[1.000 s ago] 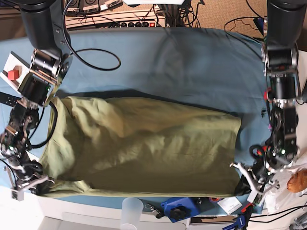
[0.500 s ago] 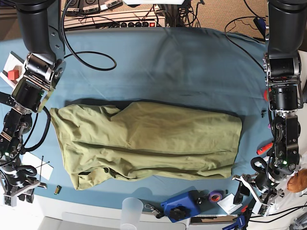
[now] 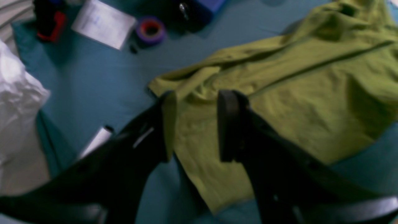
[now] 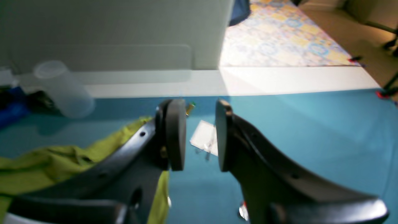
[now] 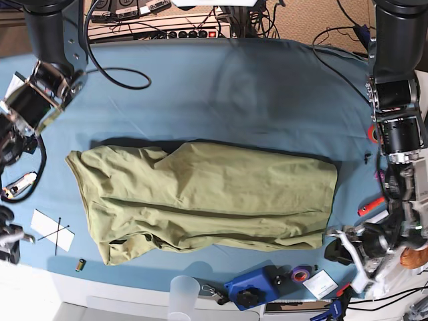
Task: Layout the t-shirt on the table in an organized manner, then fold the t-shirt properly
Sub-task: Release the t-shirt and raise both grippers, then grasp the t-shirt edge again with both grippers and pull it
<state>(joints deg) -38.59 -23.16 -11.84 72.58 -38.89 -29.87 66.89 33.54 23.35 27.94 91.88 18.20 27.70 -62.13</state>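
The olive-green t-shirt (image 5: 214, 200) lies as a wide creased band across the middle of the blue-covered table (image 5: 234, 93). My left gripper (image 5: 342, 246) stands open just off the shirt's front right corner. In the left wrist view that gripper (image 3: 196, 124) hovers open over a rumpled corner of the t-shirt (image 3: 295, 93), holding nothing. My right gripper (image 5: 8, 237) is at the table's front left edge, apart from the shirt. The right wrist view shows this gripper (image 4: 200, 133) open and empty, with the t-shirt (image 4: 46, 168) low on the left.
Along the front edge stand a clear plastic cup (image 5: 184, 291), a blue tool (image 5: 251, 287), a purple tape roll (image 5: 299, 273) and a white paper (image 5: 319, 284). A white card (image 5: 52, 231) lies front left. A black cable (image 5: 120, 73) loops at the back left.
Both grippers opened and let go of the shirt's front edge. The shirt settled back into a narrower band on the table. Both arms drew away outward, the right one furthest.
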